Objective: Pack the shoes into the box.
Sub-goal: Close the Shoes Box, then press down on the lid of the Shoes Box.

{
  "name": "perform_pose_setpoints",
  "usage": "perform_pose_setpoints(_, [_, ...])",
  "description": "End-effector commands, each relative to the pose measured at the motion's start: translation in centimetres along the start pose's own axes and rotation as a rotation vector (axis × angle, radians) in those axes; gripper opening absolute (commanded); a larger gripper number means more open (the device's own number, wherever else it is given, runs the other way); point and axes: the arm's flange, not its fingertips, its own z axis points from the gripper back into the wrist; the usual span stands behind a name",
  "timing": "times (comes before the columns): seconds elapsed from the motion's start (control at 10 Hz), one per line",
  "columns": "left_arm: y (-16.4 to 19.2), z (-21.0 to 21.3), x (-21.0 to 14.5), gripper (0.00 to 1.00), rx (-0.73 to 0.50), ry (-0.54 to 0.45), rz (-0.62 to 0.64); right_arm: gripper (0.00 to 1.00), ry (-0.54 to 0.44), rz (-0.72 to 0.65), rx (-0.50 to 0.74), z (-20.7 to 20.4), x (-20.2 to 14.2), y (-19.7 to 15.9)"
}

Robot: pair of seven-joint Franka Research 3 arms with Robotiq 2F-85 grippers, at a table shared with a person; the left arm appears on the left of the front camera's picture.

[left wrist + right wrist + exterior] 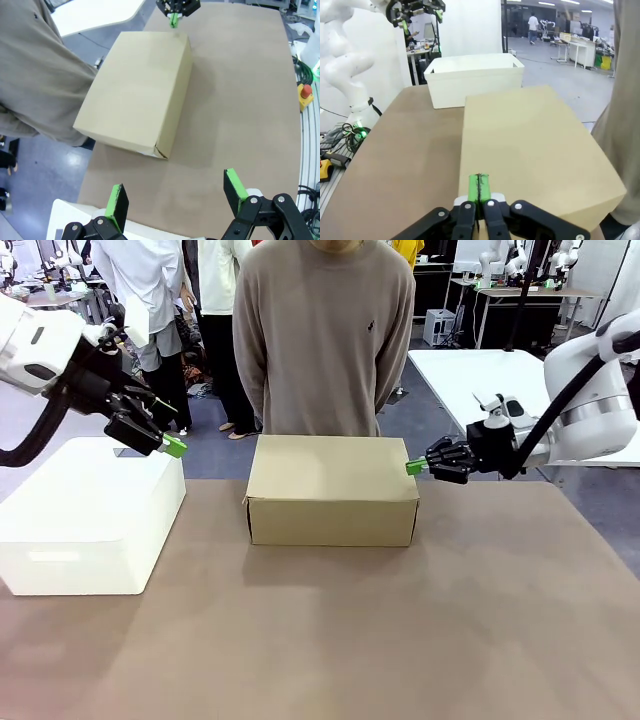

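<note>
We see the box [332, 490], plain brown cardboard with its lid down, standing near the middle of the tabletop [400, 640], just in front of a person [322, 335] in a beige sweater at the far side. We can read no print, brand or label on its sides or lid in any view. Our right end effector [413, 467] has its green pads pressed together, holding nothing, with its tips at the box's upper right corner; whether they touch the cardboard we cannot tell. Our left end effector [172, 446] hangs with its jaws wide apart and nothing between them, above the far right corner of a larger white box [90, 515] that sits to the left, well apart from the brown one.
</note>
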Motion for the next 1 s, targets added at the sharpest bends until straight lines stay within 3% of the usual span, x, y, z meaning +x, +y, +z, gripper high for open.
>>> perform_pose_setpoints(0.0, [0.2, 0.0, -0.2, 1.0, -0.011, -0.019, -0.014, 0.0, 0.046, -0.003, -0.02, -1.3, -0.2, -1.2])
perform_pose_setpoints(0.2, [0.2, 0.0, -0.2, 1.0, -0.011, -0.019, -0.014, 0.0, 0.043, 0.009, 0.01, -1.6, 1.2, -1.4])
perform_pose_setpoints(0.9, [0.2, 0.0, -0.2, 1.0, -0.011, -0.019, -0.014, 0.0, 0.016, -0.006, 0.003, -1.0, 0.2, -0.8])
